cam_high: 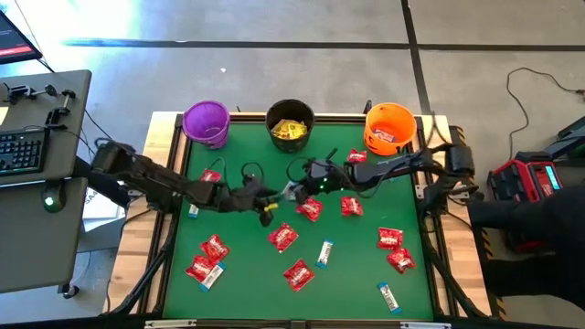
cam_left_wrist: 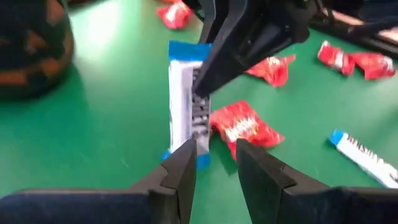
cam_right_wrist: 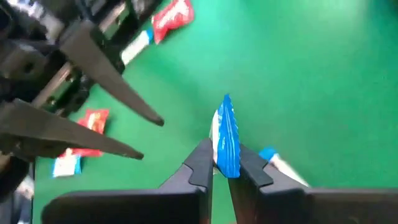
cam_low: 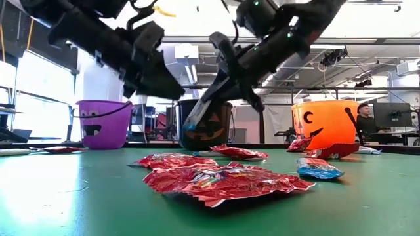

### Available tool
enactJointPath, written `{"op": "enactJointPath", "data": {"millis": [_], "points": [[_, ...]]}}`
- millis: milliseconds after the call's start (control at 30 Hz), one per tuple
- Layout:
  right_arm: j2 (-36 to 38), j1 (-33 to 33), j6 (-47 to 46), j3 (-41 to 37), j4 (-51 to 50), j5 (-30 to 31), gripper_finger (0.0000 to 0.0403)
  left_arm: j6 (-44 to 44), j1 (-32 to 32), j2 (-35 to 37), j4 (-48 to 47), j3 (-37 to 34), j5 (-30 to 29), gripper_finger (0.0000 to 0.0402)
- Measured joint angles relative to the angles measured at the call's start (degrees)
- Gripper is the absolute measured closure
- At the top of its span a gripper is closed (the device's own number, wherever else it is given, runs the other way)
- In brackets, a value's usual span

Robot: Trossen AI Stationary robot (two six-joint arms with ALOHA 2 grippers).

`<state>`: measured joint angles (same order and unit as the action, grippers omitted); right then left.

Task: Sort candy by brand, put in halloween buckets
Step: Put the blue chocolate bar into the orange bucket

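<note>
1. Green felt covers the table (cam_low: 59,196), with red packets (cam_low: 223,181) strewn nearest the low camera.
2. Mid-table, the right gripper (cam_right_wrist: 221,167) pinches a white-and-blue bar (cam_right_wrist: 225,138); the left gripper (cam_left_wrist: 214,163) faces it, fingers parted.
3. Purple (cam_high: 206,122), black (cam_high: 291,124) and orange (cam_high: 389,128) buckets line the far edge; beyond lies an office.

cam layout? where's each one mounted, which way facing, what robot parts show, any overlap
High: overhead, angled down on the green table; both dark arms show.
Low: table height, level across to the round orange plastic bucket; both arms enter from above.
Left wrist: on the left arm, past the open left pincer; right arm's fingers beyond.
Right wrist: on the right arm, past the right pincer, shut on the slim white-and-blue wrapped bar; left arm's fingers beyond.
Shared: both wrist views show that bar.
</note>
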<state>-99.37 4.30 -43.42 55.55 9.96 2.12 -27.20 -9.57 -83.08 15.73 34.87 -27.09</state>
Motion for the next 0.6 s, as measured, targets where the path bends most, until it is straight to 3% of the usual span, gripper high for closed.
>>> {"op": "enactJointPath", "data": {"millis": [167,600], "points": [[7.08,2.38,1.08,0.02,-9.57,5.82,0.0384,3.17,2.73,5.04,-1.67,-0.02,1.11,0.0296],[33.40,11.88,-6.08,0.02,-42.22,23.59,0.0384,6.14,10.10,11.23,-2.26,-0.02,14.46,0.0296]]}}
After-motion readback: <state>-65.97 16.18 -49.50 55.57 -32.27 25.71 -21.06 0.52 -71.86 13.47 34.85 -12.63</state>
